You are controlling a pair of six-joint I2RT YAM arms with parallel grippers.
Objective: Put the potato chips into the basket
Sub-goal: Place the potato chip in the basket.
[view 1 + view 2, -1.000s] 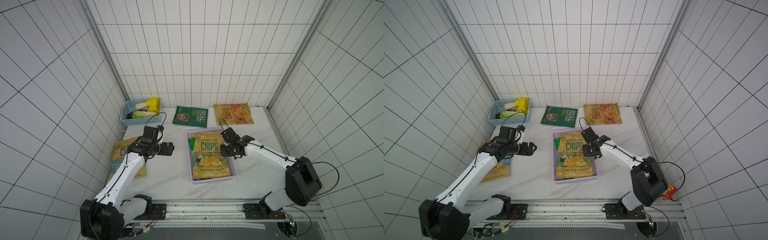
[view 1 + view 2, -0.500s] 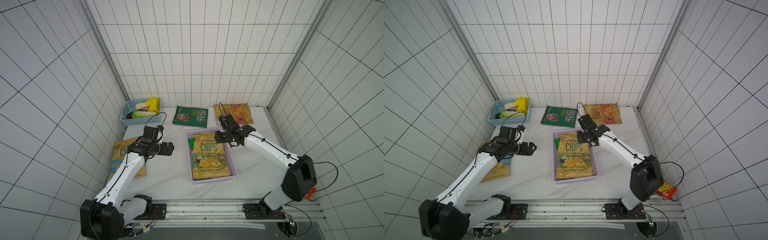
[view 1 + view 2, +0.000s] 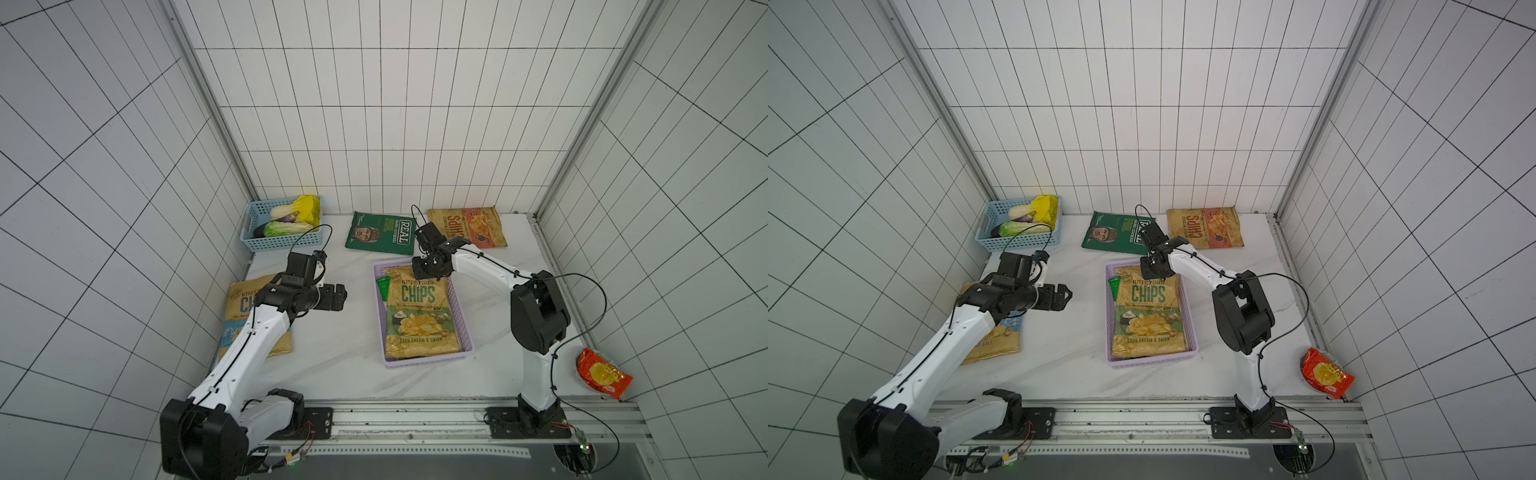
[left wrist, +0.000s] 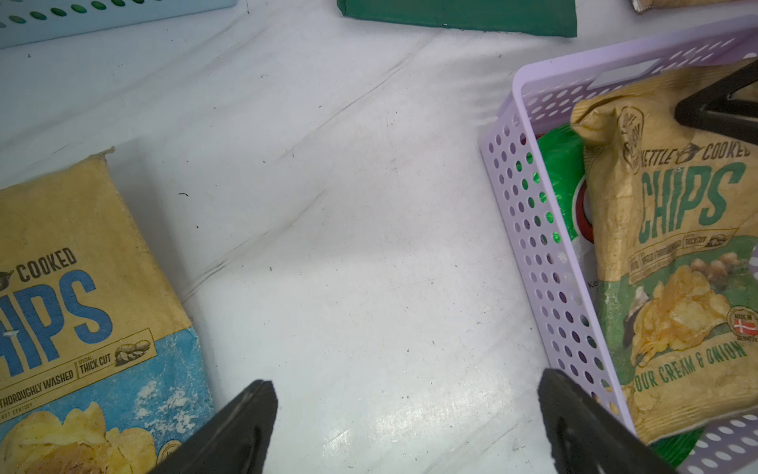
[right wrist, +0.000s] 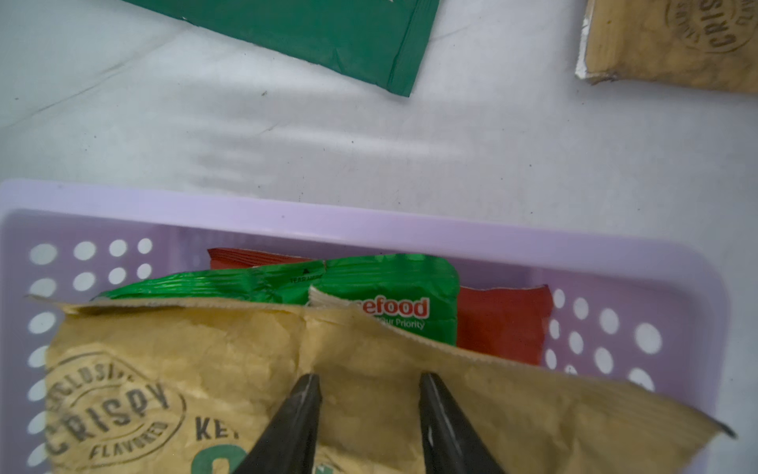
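The lilac basket [image 3: 428,360] sits mid-table and holds a tan green-lettered CHIPS bag [image 3: 419,316] lying on a green bag [image 5: 389,283] and a red bag [image 5: 500,324]. My right gripper [image 5: 369,376] hovers open over that tan bag's far end, its fingertips apart and the bag's surface under them. My left gripper [image 4: 406,379] hangs wide open over bare table, between the basket and a tan blue-lettered CHIPS bag [image 3: 241,307] on the left. A dark green REAL bag [image 3: 380,233] and a tan-and-red CHIPS bag [image 3: 467,226] lie flat at the back.
A blue lattice basket [image 3: 270,241] of toy vegetables stands in the back left corner. A red-orange snack bag [image 3: 602,376] lies off the table's right edge by the wall. Tiled walls close in three sides.
My right gripper went from nearly shut to open, letting go of the tan bag's top edge, and moved back and left from the basket's right side to its far end. The left arm has stayed still.
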